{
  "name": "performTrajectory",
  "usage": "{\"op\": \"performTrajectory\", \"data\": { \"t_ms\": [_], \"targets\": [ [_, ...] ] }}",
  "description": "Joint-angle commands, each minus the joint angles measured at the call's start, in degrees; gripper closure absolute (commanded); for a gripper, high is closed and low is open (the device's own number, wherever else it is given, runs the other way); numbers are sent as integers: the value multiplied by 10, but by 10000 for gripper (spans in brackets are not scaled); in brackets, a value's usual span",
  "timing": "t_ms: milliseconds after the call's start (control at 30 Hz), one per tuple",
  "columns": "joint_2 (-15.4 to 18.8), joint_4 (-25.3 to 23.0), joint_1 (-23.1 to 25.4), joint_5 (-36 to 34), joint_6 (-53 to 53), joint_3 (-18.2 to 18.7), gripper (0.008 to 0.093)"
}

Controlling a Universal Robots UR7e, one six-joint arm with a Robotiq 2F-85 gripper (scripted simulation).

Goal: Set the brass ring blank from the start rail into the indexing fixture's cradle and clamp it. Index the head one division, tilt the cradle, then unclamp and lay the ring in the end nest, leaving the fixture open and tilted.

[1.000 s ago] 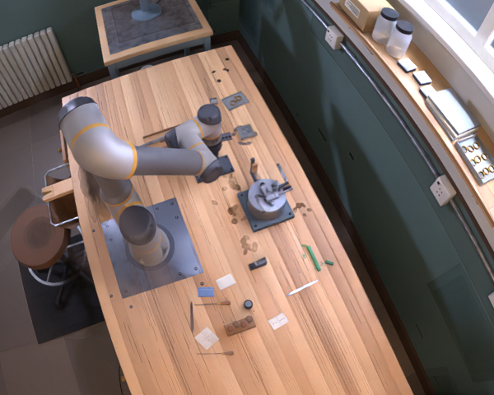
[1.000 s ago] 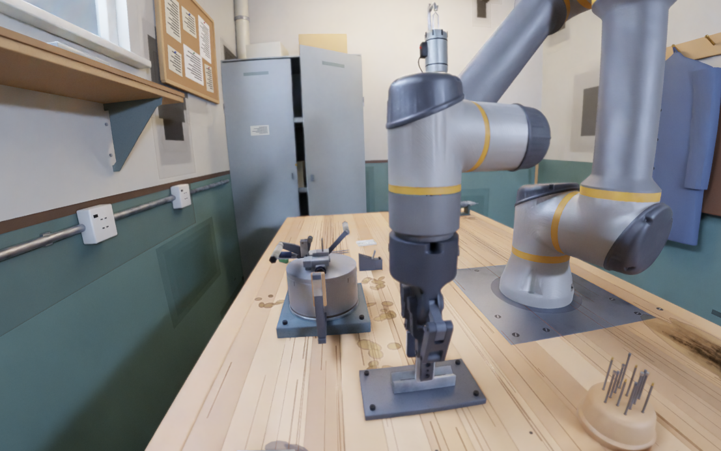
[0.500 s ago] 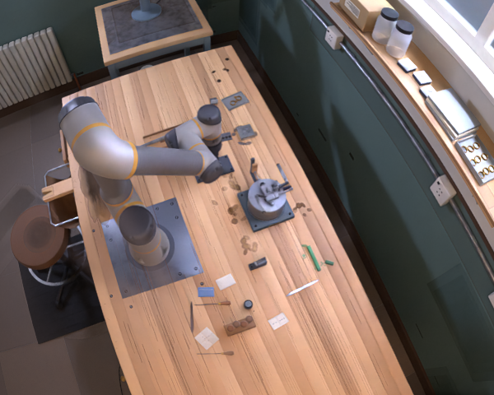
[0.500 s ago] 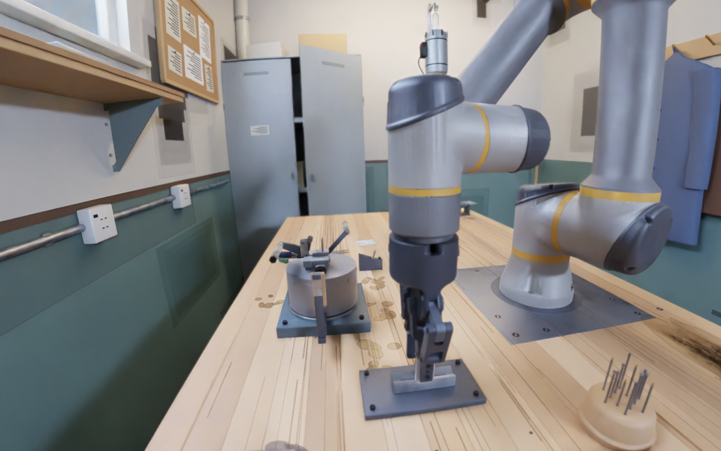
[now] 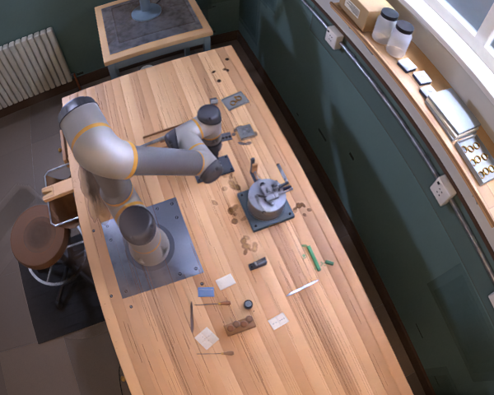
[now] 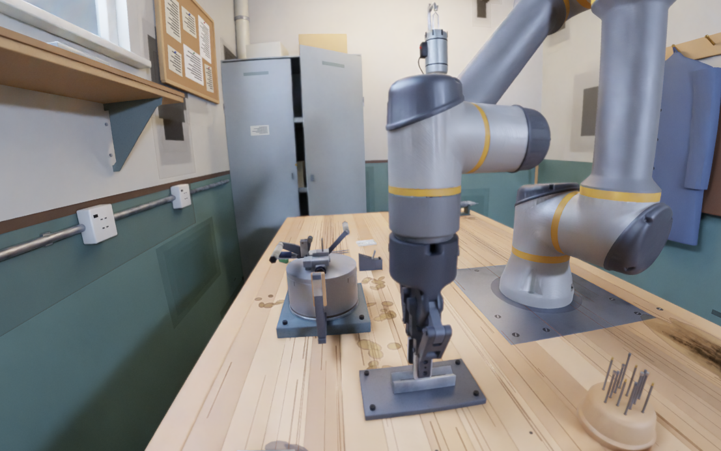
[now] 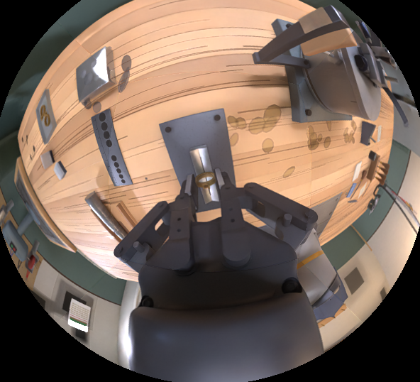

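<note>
On the bench beside the arm's wrist, the start rail (image 7: 203, 165) sits on a dark base plate (image 6: 422, 389). The brass ring blank (image 7: 205, 179) stands on the rail, held between the fingers of my gripper (image 7: 206, 181), which reaches straight down onto the rail. The indexing fixture (image 5: 268, 200) stands further along the bench on its own dark plate, a grey drum with levers and a clamp on top; its cradle looks empty. A small dark wedge block (image 6: 370, 261), possibly the end nest, sits beyond the fixture.
The arm's base plate (image 5: 151, 246) takes up the bench's near-left side. A pin holder (image 6: 618, 412) stands by the rail plate. A drill-gauge strip (image 7: 111, 148), a grey block (image 7: 95, 71) and a ring tray (image 5: 235, 100) lie at the bench's far end.
</note>
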Motion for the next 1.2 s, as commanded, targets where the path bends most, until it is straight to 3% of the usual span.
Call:
{"op": "performTrajectory", "data": {
  "t_ms": [0,300,733,1167],
  "targets": [
    [0,0,0,0,0,0,769],
    [0,0,0,-1,0,0,934],
    [-7,11,0,-1,0,-4,934],
    [-54,87,0,0,0,-34,934]
  ]
}}
